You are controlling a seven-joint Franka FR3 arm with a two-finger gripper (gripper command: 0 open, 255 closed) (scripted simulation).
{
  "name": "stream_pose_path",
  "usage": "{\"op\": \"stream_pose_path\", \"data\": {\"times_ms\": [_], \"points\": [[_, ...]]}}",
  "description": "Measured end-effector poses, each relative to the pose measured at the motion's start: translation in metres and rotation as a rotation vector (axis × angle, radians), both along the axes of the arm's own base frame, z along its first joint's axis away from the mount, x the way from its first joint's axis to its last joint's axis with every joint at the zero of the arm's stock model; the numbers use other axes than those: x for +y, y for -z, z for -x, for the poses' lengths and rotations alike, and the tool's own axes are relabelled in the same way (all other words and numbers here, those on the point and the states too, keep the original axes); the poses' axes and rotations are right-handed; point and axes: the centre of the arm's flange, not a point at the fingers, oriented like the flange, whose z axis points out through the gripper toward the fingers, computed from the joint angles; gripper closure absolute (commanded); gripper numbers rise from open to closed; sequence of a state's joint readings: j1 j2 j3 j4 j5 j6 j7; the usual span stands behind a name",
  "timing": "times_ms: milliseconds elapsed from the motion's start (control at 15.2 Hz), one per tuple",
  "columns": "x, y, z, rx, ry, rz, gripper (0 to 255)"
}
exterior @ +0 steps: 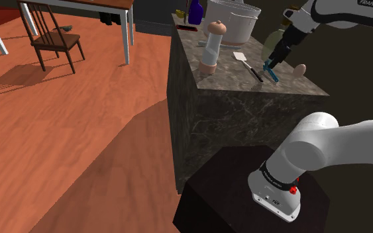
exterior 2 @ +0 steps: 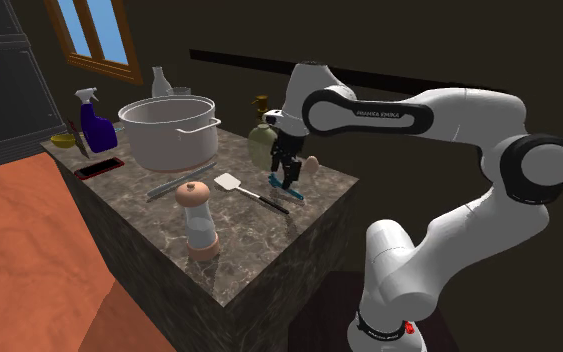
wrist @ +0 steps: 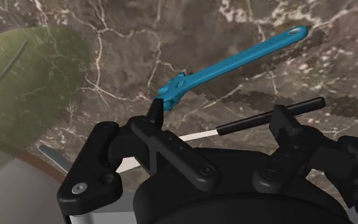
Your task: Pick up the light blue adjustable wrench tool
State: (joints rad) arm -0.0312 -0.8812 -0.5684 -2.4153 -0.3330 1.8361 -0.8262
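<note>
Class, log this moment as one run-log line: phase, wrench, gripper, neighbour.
phase: pre-grasp | blue wrench: flat on marble counter, not grasped | gripper: open, just above it | spatula: beside wrench

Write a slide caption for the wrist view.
Open gripper above a dark marbled counter, blue wrench lying just beyond one fingertip, black-handled spatula beside it.

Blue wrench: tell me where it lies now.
In the shoulder view the blue wrench lies on the marble counter at right, just below the open pincer, beside the black-handled spatula.
</note>
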Motion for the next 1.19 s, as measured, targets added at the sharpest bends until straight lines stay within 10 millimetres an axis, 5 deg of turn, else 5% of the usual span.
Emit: {"op": "stream_pose_path", "data": {"times_ms": [528,594,1188], "points": [[-0.015,0.030,-0.002,-0.065,-0.012,0.038,0],[-0.016,0.031,-0.002,-0.069,-0.011,0.040,255],[-0.016,0.031,-0.003,-0.014,-0.018,0.014,255]]}}
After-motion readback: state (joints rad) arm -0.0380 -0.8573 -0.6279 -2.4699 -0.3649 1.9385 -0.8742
